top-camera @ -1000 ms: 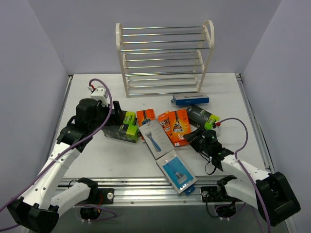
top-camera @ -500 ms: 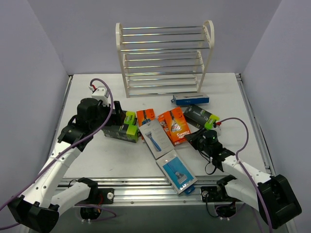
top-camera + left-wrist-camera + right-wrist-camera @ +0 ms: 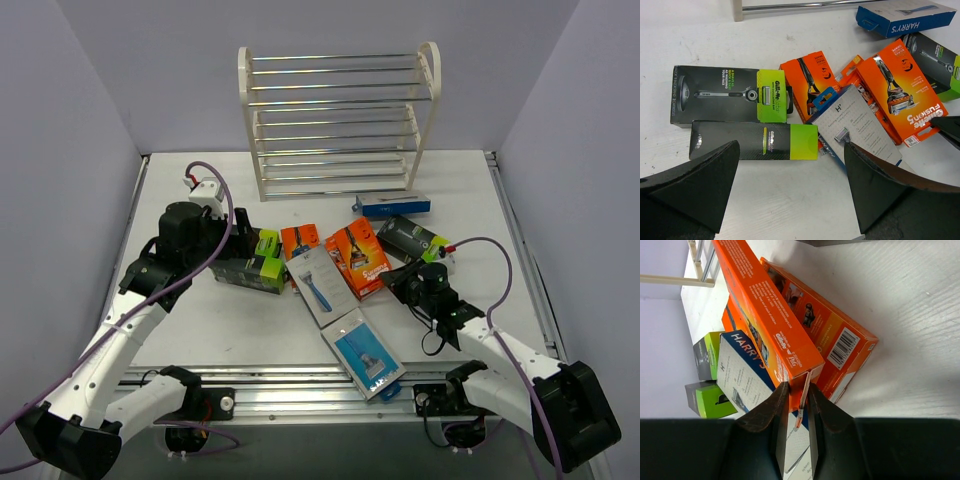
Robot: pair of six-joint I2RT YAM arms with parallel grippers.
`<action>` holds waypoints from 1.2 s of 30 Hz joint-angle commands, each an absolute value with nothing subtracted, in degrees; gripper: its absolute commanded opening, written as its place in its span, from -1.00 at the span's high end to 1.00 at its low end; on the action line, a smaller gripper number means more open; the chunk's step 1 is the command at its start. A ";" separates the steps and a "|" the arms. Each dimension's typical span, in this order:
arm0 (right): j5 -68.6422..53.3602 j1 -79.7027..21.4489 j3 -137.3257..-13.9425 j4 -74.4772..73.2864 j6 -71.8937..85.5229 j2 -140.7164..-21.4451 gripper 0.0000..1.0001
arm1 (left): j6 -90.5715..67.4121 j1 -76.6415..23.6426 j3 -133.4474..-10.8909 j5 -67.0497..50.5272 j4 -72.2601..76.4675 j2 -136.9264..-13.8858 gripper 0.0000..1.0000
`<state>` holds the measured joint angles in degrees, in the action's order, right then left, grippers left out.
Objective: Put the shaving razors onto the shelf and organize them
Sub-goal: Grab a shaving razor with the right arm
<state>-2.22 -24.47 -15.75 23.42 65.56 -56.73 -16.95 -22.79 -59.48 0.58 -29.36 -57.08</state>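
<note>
The white shelf [image 3: 340, 120] with silver rods stands at the back of the table. My right gripper [image 3: 400, 282] is shut on the near corner of an orange razor pack [image 3: 765, 325], which is tilted up over a second orange pack [image 3: 825, 335]; its fingers [image 3: 775, 410] pinch the end flap. My left gripper [image 3: 790, 185] is open and empty, hovering just in front of two black-and-lime boxes [image 3: 730, 95] [image 3: 755, 141]. A grey Harry's flat pack [image 3: 860, 125] lies beside them, over another orange pack [image 3: 807, 80].
A blue Harry's box [image 3: 393, 206] lies at the shelf's foot. A third black-and-lime box [image 3: 412, 238] lies right of the orange packs. A blue flat pack [image 3: 362, 352] lies near the front edge. Grey walls close in both sides.
My right gripper has moved in and closed on the orange pack's near corner; the pack has shifted and tipped up slightly. The left arm has barely moved.
</note>
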 commanded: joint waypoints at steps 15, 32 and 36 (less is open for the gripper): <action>-4.92 -24.87 -24.26 24.79 66.53 -55.99 1.00 | -16.96 -23.12 -59.68 0.70 -27.16 -55.72 -0.88; -7.29 -24.61 -34.27 25.49 66.80 -60.02 1.00 | -16.79 -23.12 -59.77 2.20 -27.42 -54.49 -0.88; -7.47 -24.52 -39.44 25.49 66.97 -62.57 1.00 | -16.70 -23.12 -58.72 3.51 -26.11 -51.95 -0.88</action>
<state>-6.90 -24.47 -33.98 22.48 66.46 -61.34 -16.93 -22.85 -59.22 1.85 -29.23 -54.78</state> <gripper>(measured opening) 0.136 0.941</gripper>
